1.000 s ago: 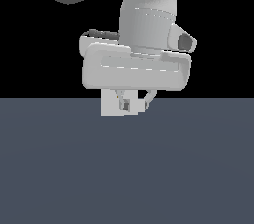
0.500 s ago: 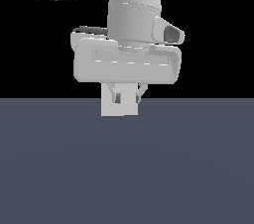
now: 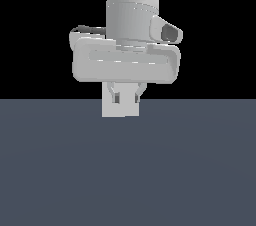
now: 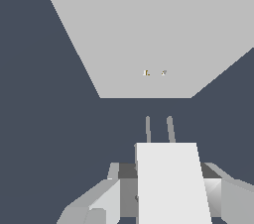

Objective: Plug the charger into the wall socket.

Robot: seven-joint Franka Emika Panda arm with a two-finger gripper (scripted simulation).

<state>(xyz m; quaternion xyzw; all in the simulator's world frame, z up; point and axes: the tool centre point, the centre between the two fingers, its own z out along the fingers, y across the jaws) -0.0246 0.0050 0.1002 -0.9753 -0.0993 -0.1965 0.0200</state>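
Note:
In the wrist view the charger (image 4: 171, 183) is a white block held between my fingers (image 4: 99, 203), with its two thin prongs (image 4: 158, 129) pointing at the wall socket (image 4: 149, 44). The socket is a light-grey square plate with two tiny yellowish holes (image 4: 154, 73). A gap of dark floor separates the prong tips from the plate, and the prongs sit roughly in line with the holes. In the exterior view my gripper (image 3: 126, 98) hangs in front of the socket plate (image 3: 120, 112). The charger cannot be told apart from the plate there.
A flat dark blue-grey floor (image 3: 190, 170) spreads under everything, with black background above it. The arm's large grey hand (image 3: 125, 65) fills the upper middle of the exterior view.
The hand has shifted a little toward the exterior view's left and risen slightly. It still holds the charger.

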